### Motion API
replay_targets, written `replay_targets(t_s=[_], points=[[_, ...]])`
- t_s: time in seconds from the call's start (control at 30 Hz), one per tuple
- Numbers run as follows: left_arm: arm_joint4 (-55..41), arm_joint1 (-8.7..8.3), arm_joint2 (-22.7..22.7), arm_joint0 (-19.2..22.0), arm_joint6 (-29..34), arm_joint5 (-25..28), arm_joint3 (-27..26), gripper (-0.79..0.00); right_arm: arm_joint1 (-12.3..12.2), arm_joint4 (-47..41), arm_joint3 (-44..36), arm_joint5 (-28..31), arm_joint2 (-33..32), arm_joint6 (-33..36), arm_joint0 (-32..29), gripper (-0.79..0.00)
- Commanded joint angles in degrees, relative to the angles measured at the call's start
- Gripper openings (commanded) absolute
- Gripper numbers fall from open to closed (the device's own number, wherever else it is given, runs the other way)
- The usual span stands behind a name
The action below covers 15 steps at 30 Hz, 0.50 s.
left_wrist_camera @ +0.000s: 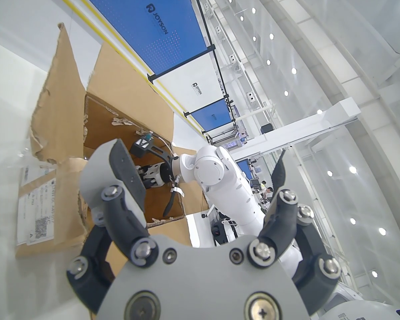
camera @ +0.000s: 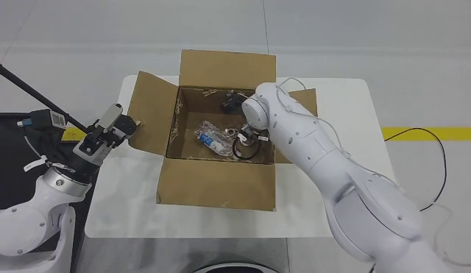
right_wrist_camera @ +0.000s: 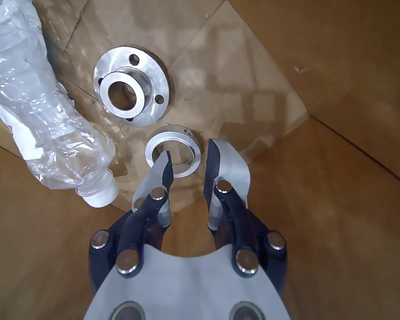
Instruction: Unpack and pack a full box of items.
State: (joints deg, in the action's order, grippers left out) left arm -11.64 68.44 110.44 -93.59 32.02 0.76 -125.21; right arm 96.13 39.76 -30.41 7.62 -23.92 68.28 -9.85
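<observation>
Right jaws: lowered inside the cardboard box [camera: 217,185], apart, just above its floor. One fingertip [right_wrist_camera: 166,168] sits over the bore of the collar ring [right_wrist_camera: 186,141]; the other fingertip [right_wrist_camera: 213,158] is outside the ring's rim. The ring wall therefore lies between the jaws, with a gap visible on each side; nothing is clamped.

Collar ring: flat on the box floor, bore up.

Flanged hub [right_wrist_camera: 131,84]: flat on the floor just beyond the collar ring, close to it but not touching, neck up and bolt holes visible.

Plastic bottle [right_wrist_camera: 36,84]: clear and crushed, lying on its side beside both metal parts. Its white cap [right_wrist_camera: 100,194] points toward the right jaws.

Left jaws: outside the box, wide apart and empty, one pad [left_wrist_camera: 126,168] facing the box. They are just beside the opened side flap [camera: 151,111]; contact with the flap cannot be determined.

Cardboard box: flaps open, standing on the white desk [camera: 338,199].
</observation>
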Motion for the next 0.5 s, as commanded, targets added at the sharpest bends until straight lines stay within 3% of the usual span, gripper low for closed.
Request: replay_targets(t_s=[0.0,0.47], points=[[0.0,0.00,0.0,0.0,0.0,0.0,0.0,0.000,0.4,0.1,1.0,-0.1,0.0,-0.1,0.1,-0.517],[0.0,0.00,0.0,0.0,0.0,0.0,0.0,0.000,2.8,0.5,6.5,1.6,-0.5,-1.9,0.6,-0.566]])
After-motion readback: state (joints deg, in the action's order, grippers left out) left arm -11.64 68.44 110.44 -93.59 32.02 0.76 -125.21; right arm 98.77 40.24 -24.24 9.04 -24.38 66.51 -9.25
